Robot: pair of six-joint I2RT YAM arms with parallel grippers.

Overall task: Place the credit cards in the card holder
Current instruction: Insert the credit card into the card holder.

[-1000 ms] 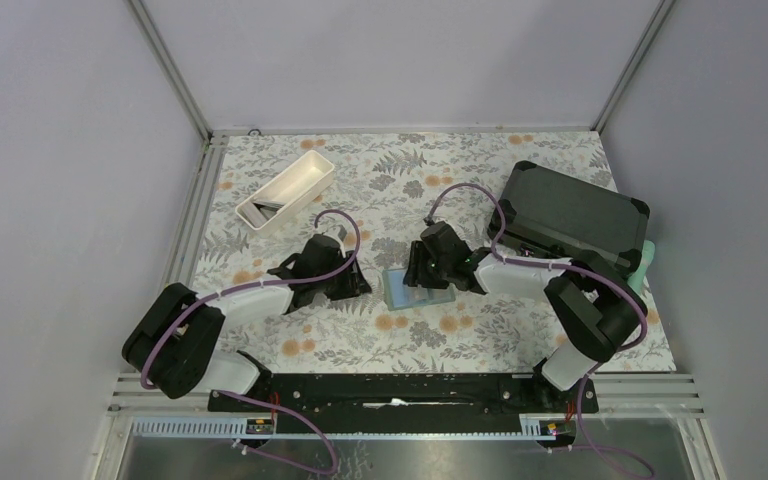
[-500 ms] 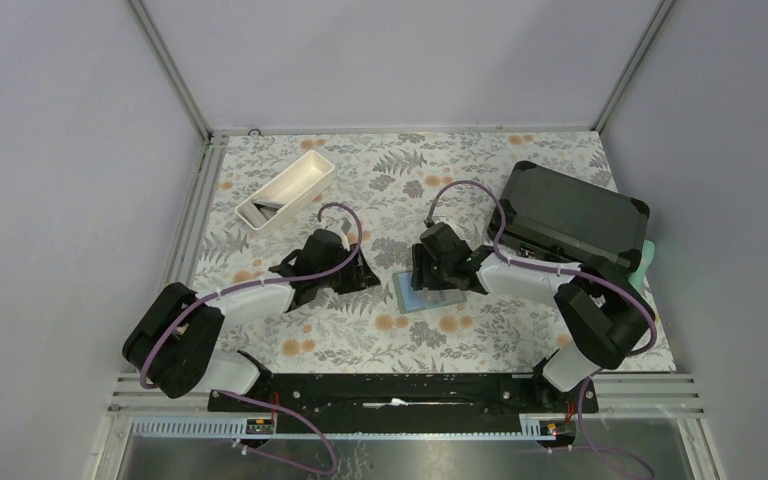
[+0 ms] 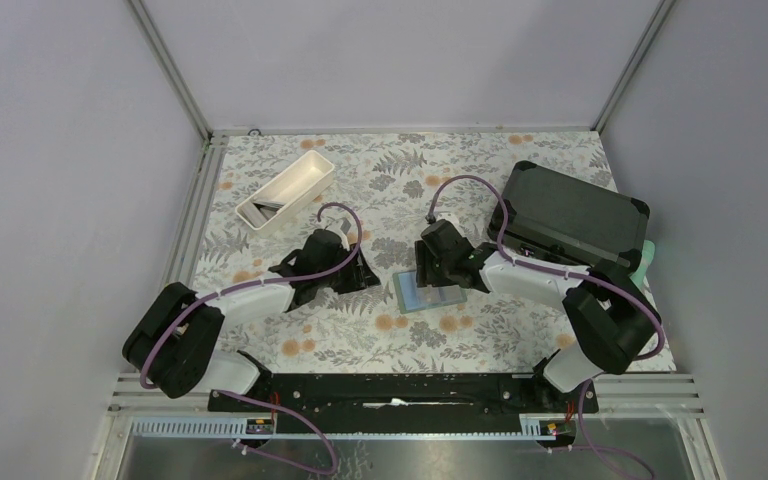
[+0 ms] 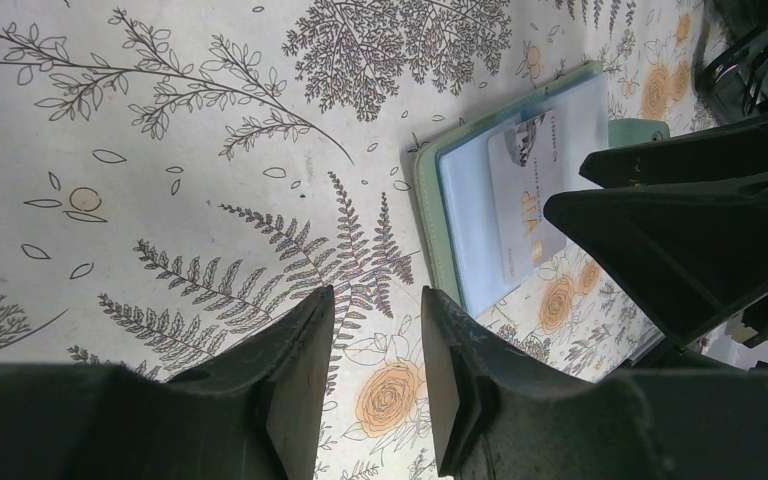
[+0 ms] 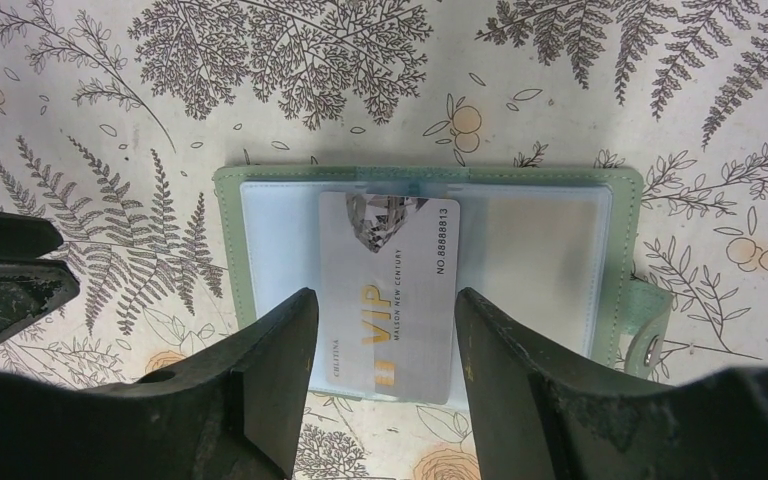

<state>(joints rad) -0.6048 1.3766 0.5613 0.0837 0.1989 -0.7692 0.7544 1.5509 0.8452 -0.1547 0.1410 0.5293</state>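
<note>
Left gripper point(image 4: 376, 295) sits left of the card holder point(image 5: 624, 230), jaws part-open and empty. Right gripper point(image 5: 385, 295) hangs over the holder, jaws apart astride a pale VIP card point(image 5: 385, 250) that looks only part-tucked, near end at the holder's edge. Beyond the holder, far-left, the white tray point(image 3: 303, 192) seems to hold more cards point(image 3: 268, 206), so most of the job is left.

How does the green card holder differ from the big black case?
The card holder is small, sage green and open, a pale VIP card lying across its pockets; the black case is far larger, dark and looks shut. The card holder sits mid-table under the right pincer; the black case sits far right. Both lie on the floral table.
</note>
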